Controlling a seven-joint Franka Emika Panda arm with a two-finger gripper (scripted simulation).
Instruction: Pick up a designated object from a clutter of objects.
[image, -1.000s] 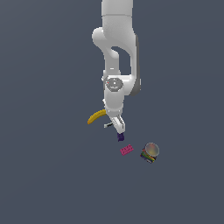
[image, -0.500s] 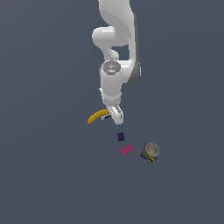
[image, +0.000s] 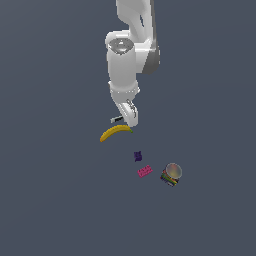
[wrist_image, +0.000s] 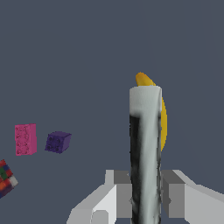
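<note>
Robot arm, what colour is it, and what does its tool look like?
The arm is glossy white, built from fat rounded segments, with a round silver-grey cap on one joint and grey shading at the seams. No cables or markings show. The tool at its end is blocky: white angular fingers with flat grey pads on their inner faces.

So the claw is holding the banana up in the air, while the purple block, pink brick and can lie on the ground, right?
Not the banana. The wrist view shows the gripper shut on the marker, a black and white stick; the banana lies behind it on the ground. The purple block, pink brick and can do lie on the ground.
</note>
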